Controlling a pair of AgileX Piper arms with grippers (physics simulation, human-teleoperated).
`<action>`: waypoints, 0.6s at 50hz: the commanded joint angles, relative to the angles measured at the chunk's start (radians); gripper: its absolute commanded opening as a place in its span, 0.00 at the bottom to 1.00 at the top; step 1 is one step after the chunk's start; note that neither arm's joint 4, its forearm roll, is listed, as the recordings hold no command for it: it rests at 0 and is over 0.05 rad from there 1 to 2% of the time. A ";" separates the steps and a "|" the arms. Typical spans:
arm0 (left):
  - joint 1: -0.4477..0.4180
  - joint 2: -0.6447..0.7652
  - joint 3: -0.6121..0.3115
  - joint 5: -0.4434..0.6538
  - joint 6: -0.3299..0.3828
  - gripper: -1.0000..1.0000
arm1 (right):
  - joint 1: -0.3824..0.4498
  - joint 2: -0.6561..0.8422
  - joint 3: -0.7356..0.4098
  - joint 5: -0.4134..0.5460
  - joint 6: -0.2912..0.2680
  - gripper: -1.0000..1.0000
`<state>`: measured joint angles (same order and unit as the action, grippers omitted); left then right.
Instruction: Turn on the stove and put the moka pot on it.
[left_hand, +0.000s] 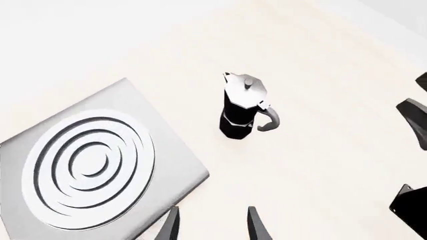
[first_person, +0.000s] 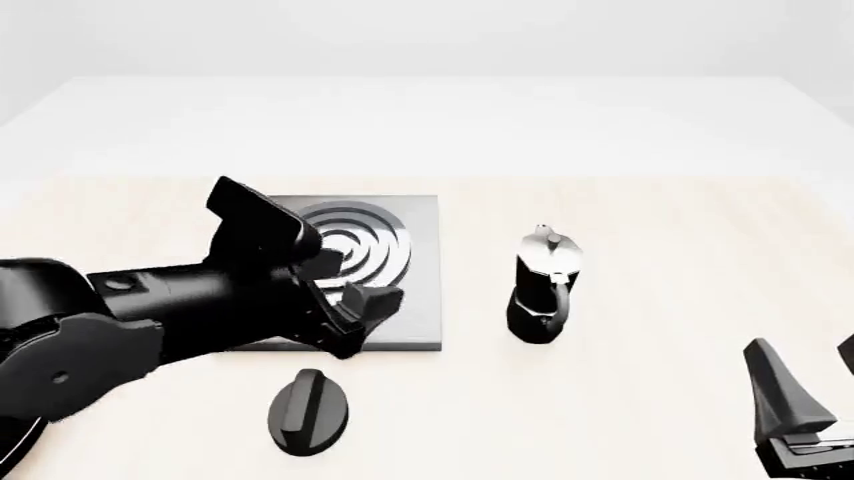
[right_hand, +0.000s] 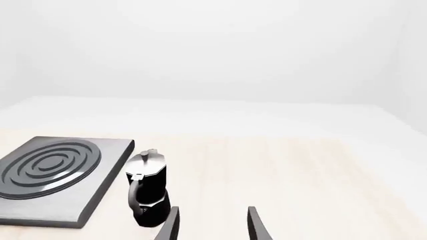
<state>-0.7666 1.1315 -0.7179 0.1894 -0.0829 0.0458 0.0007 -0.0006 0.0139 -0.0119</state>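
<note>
A: Pot (first_person: 545, 288) stands upright on the table (first_person: 641, 400), right of centre in the front view, beside the stove (first_person: 414, 300) but apart from it, handle facing the camera. Not on the burner yet. Knob (first_person: 310, 410) lies at lower centre-left, just in front of the slab.

B: Claws?

A: Left gripper (first_person: 358, 312) hangs over the slab's near right corner, above and a little behind the knob. Fingers spread, pinching nothing; both tips show apart in its wrist view. Right gripper (first_person: 807, 400) sits low at the bottom right corner, well apart from the pot, also spread and empty.

B: Risks?

A: Three, my read.
1. Knob is low and flat. A left claw descending off the ridge skids over it or shoves it along the table instead of turning it.
2. Pot is tall with a narrow base. A right claw coming in from the handle side and bumping the handle first tips or spins it.
3. Left arm covers much of the slab. If it lingers there while the right brings the pot over, arms clash, or the pot lands half on the edge.

B: Can't judge whether the stove is on?

A: No, nothing shows it.
</note>
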 joint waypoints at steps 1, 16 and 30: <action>-0.068 0.117 -0.010 -0.029 -0.073 1.00 | -0.001 0.000 0.000 0.005 0.008 1.00; -0.116 0.189 0.032 -0.077 -0.167 1.00 | -0.010 0.000 0.000 0.011 0.013 1.00; -0.121 0.226 0.085 -0.129 -0.215 1.00 | -0.007 0.000 0.001 0.014 0.017 1.00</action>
<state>-0.8787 1.3292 -0.6635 0.0915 -0.2597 0.0382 0.0003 -0.0002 0.0248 0.0021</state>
